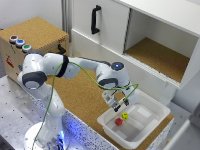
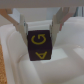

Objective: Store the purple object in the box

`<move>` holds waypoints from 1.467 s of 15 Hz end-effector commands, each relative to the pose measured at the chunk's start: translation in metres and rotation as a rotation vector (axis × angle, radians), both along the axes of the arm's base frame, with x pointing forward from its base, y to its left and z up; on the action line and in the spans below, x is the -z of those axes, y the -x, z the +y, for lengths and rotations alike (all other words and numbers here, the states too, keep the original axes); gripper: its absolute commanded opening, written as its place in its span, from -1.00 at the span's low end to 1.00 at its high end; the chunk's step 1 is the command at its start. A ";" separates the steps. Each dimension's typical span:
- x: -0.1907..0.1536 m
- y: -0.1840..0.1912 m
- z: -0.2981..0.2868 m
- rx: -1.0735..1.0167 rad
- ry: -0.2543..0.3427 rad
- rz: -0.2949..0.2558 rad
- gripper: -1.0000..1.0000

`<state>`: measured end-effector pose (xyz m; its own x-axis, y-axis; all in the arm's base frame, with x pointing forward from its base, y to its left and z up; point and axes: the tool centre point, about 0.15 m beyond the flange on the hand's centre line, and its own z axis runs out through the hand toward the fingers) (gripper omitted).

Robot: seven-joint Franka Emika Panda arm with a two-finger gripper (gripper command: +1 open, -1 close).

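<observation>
Purple object [image 2: 41,45]: right up against the wrist view, a dark cube with yellow letters G and A on its facing side, filling the middle of the frame.
End effector [image 2: 40,27]: clamped on that cube, one finger [image 2: 22,26] pressing one side and the other pressing the opposite side.
Box [image 1: 150,121]: white shallow bin with a flared rim, sitting on the cork surface [image 1: 82,102] at the exterior view's right; in the wrist view its white floor shows all around the cube.
Position of the cube: it hangs between the fingers over the box's interior; it does not touch the floor.
Red cube [image 1: 119,121]: lying on the box floor, just below the end effector in the exterior view.
Yellow cube [image 1: 125,116]: just beside the red one, also inside the box.
Arm [image 1: 75,67]: white, reaching across from its base at the exterior view's left.
Cork-topped box [image 1: 37,32]: far back at the left, three coloured buttons on top.
Cabinet [image 1: 160,55]: white, open, cork floor inside.
</observation>
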<state>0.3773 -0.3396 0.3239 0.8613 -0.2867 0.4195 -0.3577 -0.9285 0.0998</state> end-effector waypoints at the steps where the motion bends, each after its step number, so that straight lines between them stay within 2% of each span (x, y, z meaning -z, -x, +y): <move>1: 0.035 -0.055 0.006 0.022 0.145 0.095 -1.00; 3: 0.037 -0.053 -0.001 0.050 0.115 0.091 -1.00; 4: 0.035 -0.051 -0.001 0.056 0.112 0.083 1.00; 7: 0.025 -0.043 0.002 0.051 0.113 0.081 1.00; 10: 0.007 -0.031 0.015 0.035 0.110 0.040 1.00; 12: -0.017 -0.020 0.032 -0.007 0.061 -0.027 1.00; 14: -0.035 -0.009 0.063 -0.069 0.015 -0.052 1.00; 16: -0.055 0.000 0.094 -0.113 -0.017 -0.055 1.00; 17: -0.064 0.002 0.111 -0.156 -0.059 -0.040 1.00; 22: -0.064 0.002 0.111 -0.156 -0.059 -0.040 1.00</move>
